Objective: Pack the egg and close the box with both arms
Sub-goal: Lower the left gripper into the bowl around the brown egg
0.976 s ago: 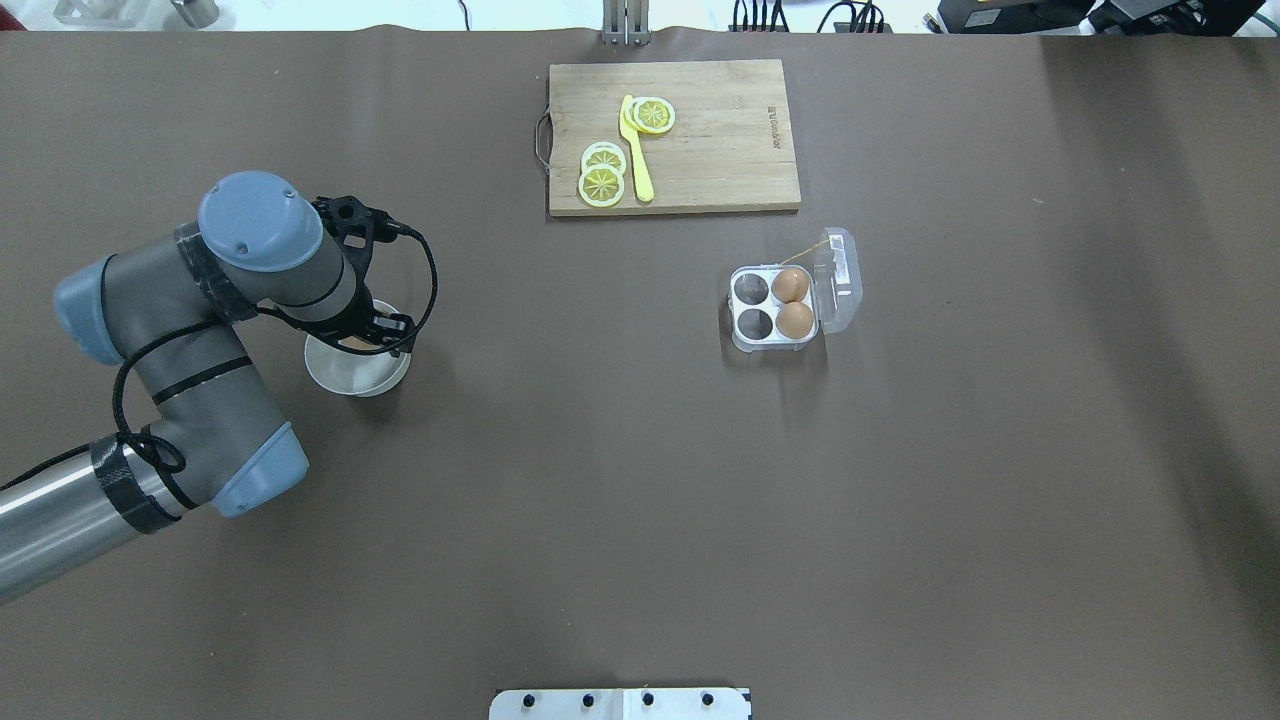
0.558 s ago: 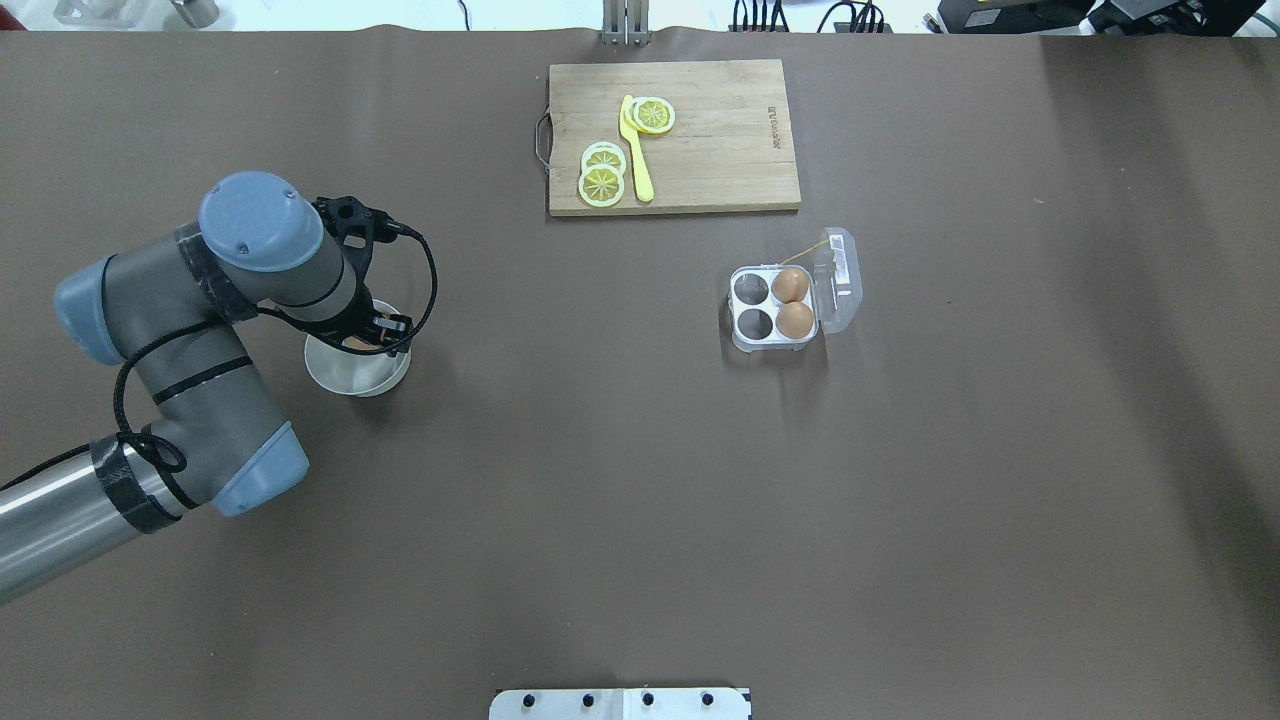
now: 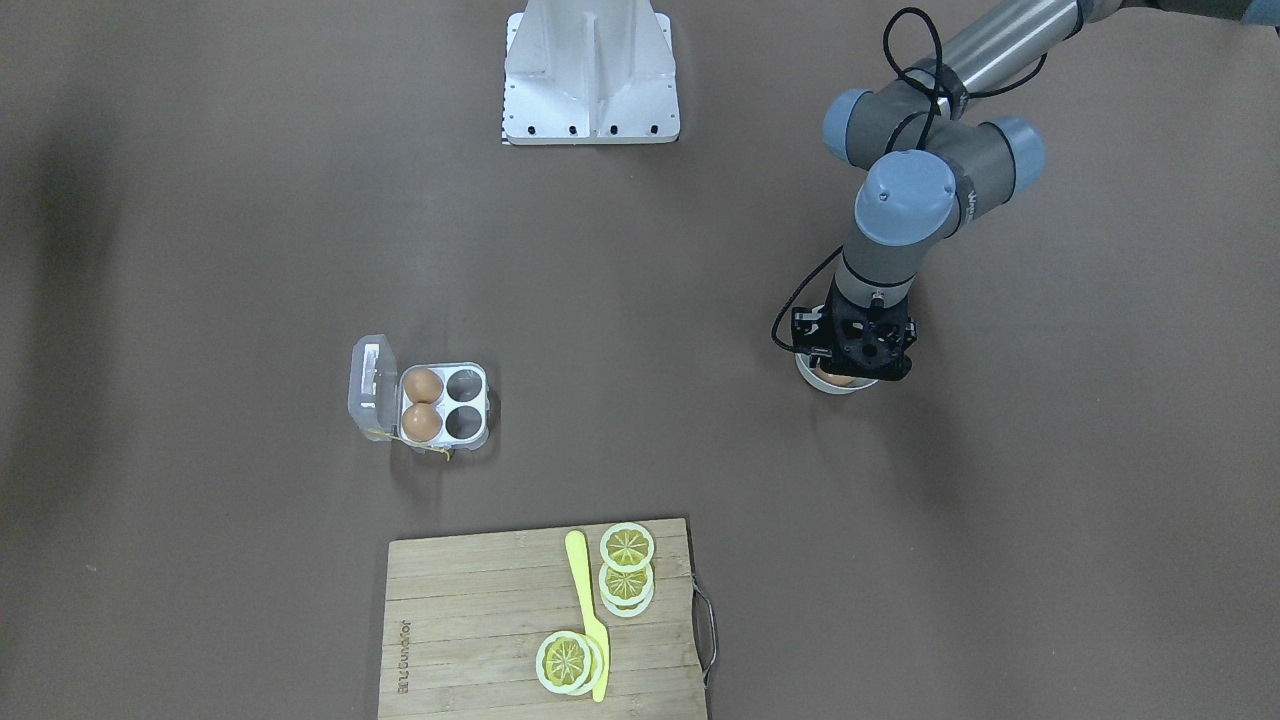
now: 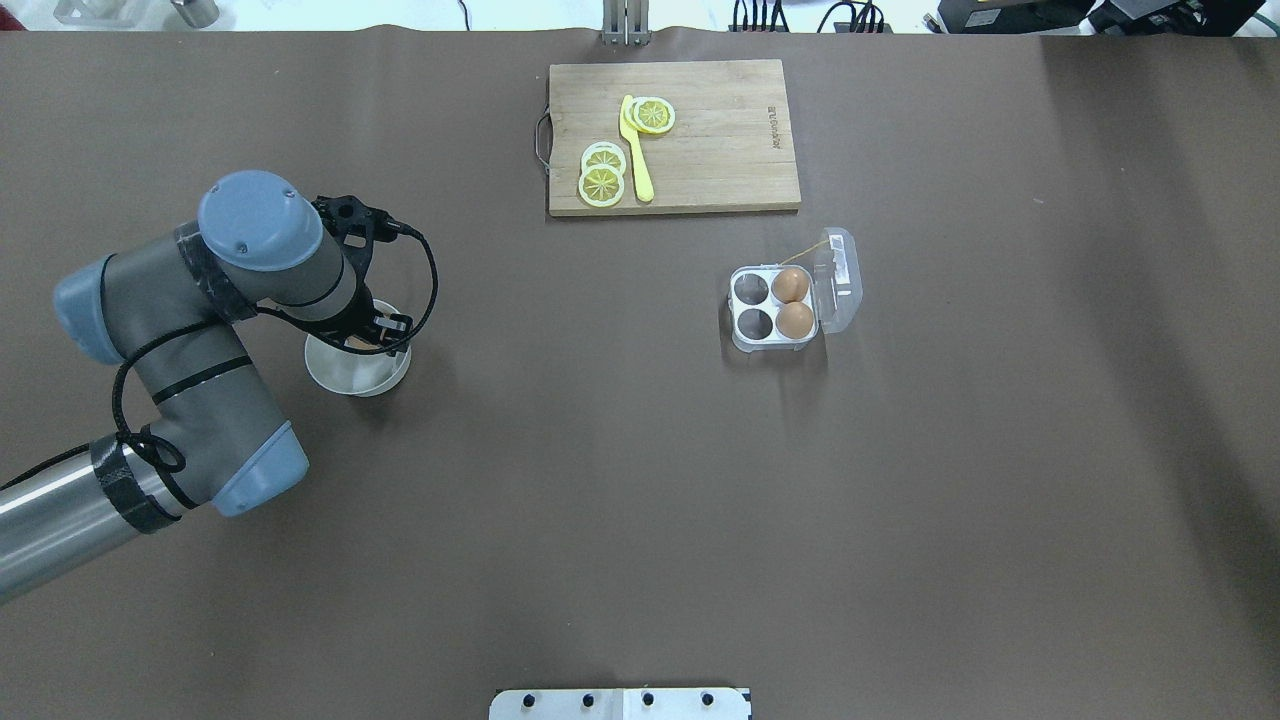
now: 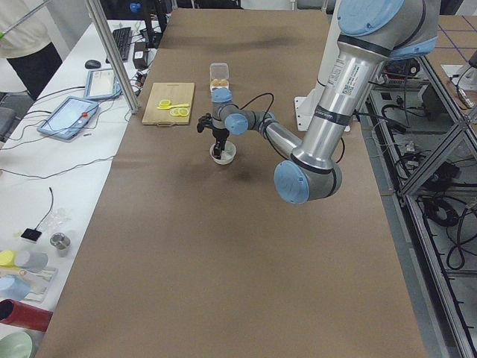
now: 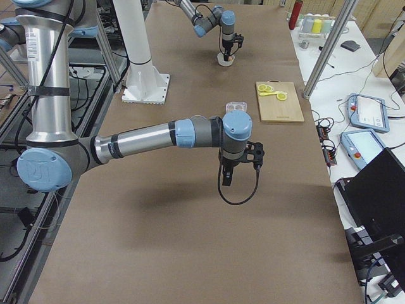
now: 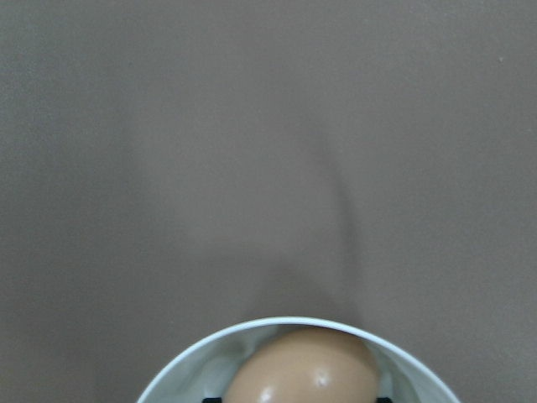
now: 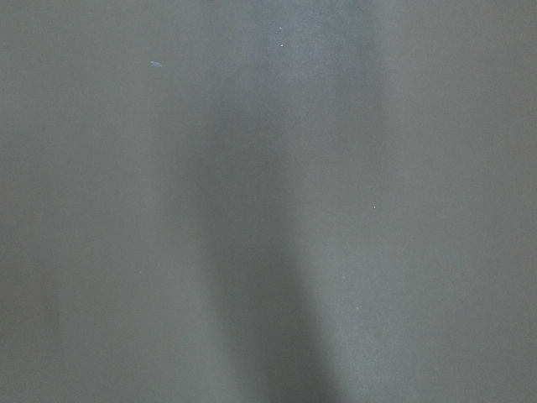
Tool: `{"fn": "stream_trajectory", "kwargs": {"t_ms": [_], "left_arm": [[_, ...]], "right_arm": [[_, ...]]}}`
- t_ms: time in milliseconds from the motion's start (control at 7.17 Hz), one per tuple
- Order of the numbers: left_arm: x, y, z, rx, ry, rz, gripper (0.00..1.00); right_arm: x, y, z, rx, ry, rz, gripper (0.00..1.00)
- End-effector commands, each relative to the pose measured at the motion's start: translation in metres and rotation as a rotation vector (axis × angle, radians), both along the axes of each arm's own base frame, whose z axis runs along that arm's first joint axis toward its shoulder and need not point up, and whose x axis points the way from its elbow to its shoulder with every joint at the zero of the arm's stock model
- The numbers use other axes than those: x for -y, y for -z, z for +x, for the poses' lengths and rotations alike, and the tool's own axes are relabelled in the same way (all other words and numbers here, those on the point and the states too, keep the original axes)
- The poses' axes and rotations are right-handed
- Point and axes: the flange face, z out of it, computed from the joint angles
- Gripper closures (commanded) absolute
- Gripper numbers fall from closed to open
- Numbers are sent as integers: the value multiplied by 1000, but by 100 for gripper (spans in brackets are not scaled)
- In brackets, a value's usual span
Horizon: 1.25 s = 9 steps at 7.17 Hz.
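Two eggs (image 4: 794, 302) sit in the lid-side cups of the box (image 4: 752, 322), with two cups empty and the lid open. The third egg (image 7: 302, 365) lies in a white bowl (image 4: 345, 375), well apart from the box on the robot's left. The left gripper (image 4: 375, 328) straddles it, but I cannot tell if it is clenched, nor the right gripper (image 6: 237, 168) beyond the box. Carrying, placing and closing remain.

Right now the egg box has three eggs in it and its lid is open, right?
Not quite. The box holds two eggs, not three; its other two cups are empty. Its lid is open, as you said. The overhead exterior view shows it.
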Motion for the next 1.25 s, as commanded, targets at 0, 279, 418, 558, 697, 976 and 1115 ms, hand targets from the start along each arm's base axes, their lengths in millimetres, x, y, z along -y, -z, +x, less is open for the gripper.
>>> {"fn": "stream_trajectory", "kwargs": {"t_ms": [0, 279, 418, 558, 697, 976, 1115], "left_arm": [[1, 0, 0, 1, 3, -1, 35], [0, 0, 0, 1, 0, 0, 42], [0, -1, -1, 3, 2, -1, 48], [1, 0, -2, 0, 2, 0, 50], [1, 1, -3, -3, 4, 2, 50], [0, 1, -2, -2, 2, 1, 39], [1, 1, -1, -2, 3, 0, 31]], "right_arm": [[0, -1, 0, 0, 0, -2, 0], [0, -1, 0, 2, 0, -3, 0], [-1, -2, 0, 2, 0, -4, 0], [-1, -1, 0, 3, 0, -3, 0], [-1, -2, 0, 3, 0, -4, 0], [-1, -2, 0, 3, 0, -4, 0], [-1, -2, 0, 3, 0, -4, 0]]}}
